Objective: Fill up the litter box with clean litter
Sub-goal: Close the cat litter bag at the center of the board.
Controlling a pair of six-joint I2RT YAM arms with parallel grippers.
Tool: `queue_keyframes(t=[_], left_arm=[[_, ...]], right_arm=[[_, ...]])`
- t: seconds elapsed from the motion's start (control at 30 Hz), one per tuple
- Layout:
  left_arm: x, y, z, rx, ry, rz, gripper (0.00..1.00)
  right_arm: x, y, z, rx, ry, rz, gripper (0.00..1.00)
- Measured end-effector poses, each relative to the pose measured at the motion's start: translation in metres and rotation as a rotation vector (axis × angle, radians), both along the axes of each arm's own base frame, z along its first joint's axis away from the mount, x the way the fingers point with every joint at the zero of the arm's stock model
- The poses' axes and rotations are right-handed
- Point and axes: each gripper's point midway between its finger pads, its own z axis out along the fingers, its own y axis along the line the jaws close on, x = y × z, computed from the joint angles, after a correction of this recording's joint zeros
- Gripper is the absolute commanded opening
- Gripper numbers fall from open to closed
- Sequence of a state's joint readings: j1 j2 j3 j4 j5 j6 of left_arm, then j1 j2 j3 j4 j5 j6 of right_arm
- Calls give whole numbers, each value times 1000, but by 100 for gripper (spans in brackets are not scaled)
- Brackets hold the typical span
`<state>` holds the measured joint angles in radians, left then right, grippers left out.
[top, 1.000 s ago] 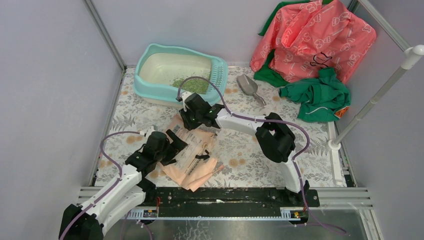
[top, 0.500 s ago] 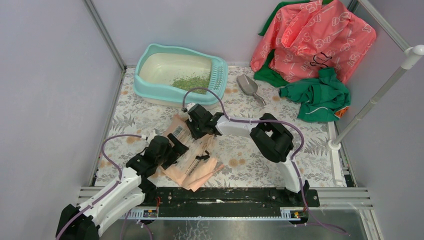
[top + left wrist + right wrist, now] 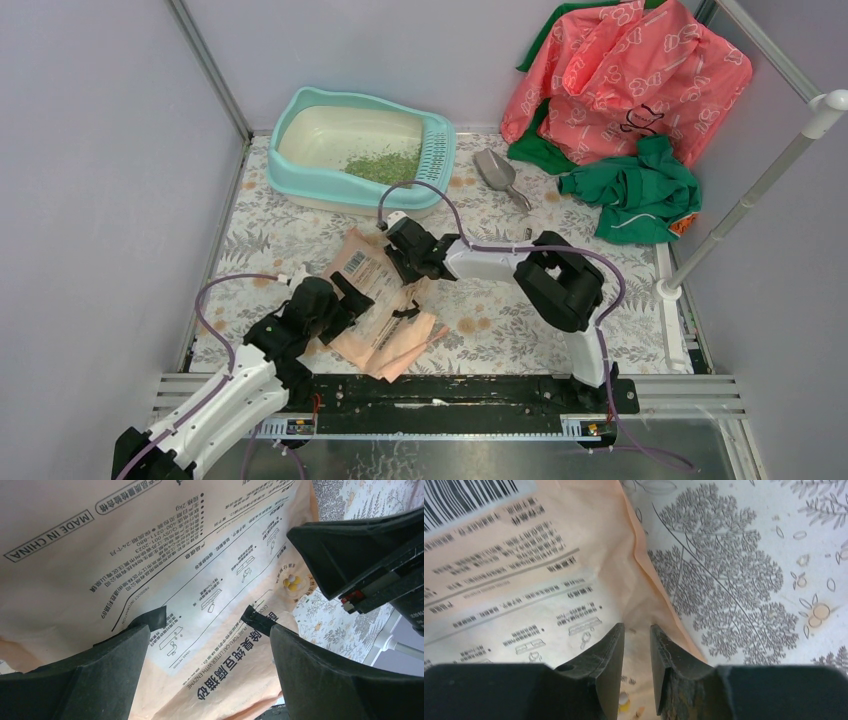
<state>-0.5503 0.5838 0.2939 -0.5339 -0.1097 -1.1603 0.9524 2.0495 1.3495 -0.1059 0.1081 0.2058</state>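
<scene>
The light-teal litter box (image 3: 290,180) stands at the back left, and a heap of green clean litter (image 3: 383,165) lies in its cream basin near the grille end. A peach printed litter bag (image 3: 385,315) lies flat on the table in front of it. My left gripper (image 3: 348,296) (image 3: 210,635) hovers over the bag's left part, open wide, with printed paper showing between its fingers. My right gripper (image 3: 400,265) (image 3: 637,627) sits low over the bag's upper right edge. Its jaws stand a narrow gap apart with nothing between them.
A grey scoop (image 3: 497,172) lies right of the litter box. A pink printed cloth (image 3: 625,75) and a green cloth (image 3: 630,190) are heaped at the back right. A white pole (image 3: 750,200) slants along the right side, and walls close in on both sides.
My right gripper has drawn back from the litter box's front rim, toward me and to the right, over the bag. My left arm has pulled back slightly. The bag stays put.
</scene>
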Motion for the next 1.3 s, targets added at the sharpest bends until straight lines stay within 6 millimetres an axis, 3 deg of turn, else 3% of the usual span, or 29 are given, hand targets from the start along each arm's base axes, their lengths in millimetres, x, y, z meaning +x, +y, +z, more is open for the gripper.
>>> queue_keyframes(t=[0.13, 0.63, 0.97, 1.1, 1.2, 1.3], left_arm=[[-3, -1, -1, 3, 8, -11, 99], [-21, -10, -16, 6, 93, -46, 99], [-21, -54, -18, 7, 86, -166, 99], [-23, -64, -16, 5, 77, -190, 99], [-23, -65, -15, 4, 75, -186, 99], [-23, -65, -15, 7, 77, -186, 99]], right_arm=[[-6, -11, -1, -7, 5, -4, 33], [-6, -22, -1, -18, -8, -26, 33], [-7, -71, -1, -64, 2, -112, 34], [-13, -91, 2, -78, 13, -135, 40], [-19, -104, 11, -87, 14, -153, 48], [-22, -111, 31, -66, -7, -164, 50]])
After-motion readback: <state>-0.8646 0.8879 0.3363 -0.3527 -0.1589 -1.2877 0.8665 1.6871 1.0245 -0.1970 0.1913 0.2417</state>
